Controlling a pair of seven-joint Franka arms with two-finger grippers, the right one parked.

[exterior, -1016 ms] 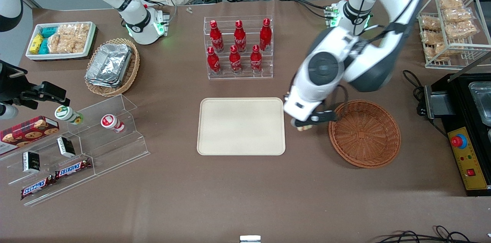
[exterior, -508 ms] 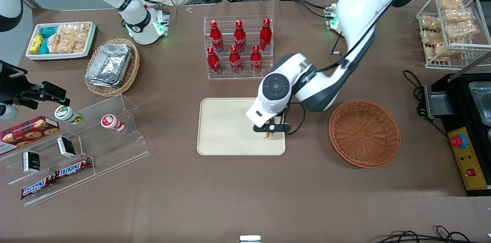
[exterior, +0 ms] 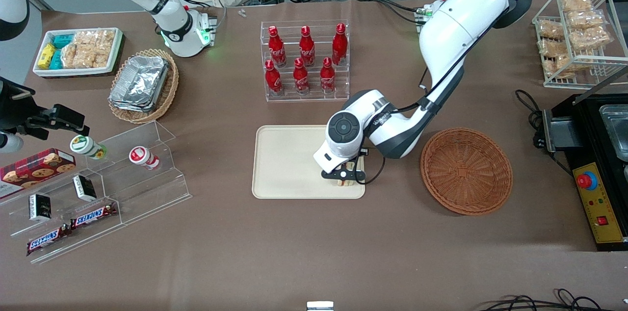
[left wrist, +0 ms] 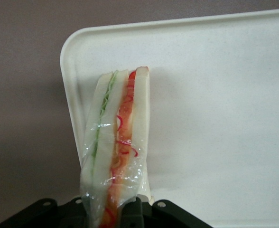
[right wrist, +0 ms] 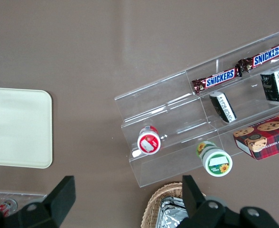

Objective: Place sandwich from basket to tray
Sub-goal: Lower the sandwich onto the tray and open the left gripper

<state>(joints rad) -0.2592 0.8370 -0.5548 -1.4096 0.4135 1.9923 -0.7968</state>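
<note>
The sandwich (exterior: 347,182) (left wrist: 116,137), a film-wrapped wedge of white bread with red and green filling, stands on edge between my gripper's fingers. My gripper (exterior: 344,177) (left wrist: 116,211) is shut on it, low over the beige tray (exterior: 289,161) (left wrist: 215,95). It hangs at the tray's corner nearest the basket and the front camera. Whether the sandwich touches the tray I cannot tell. The reddish-brown wicker basket (exterior: 500,173) sits beside the tray, toward the working arm's end, with nothing in it.
A clear rack of red bottles (exterior: 306,63) stands farther from the camera than the tray. Toward the parked arm's end are a stepped acrylic stand with snacks (exterior: 98,178), a tan basket of foil containers (exterior: 142,85) and a white snack tray (exterior: 78,51). A black machine (exterior: 598,168) stands beside the basket.
My gripper has carried the sandwich from the basket's edge over the tray, then dropped lower near the tray's corner by the basket.
</note>
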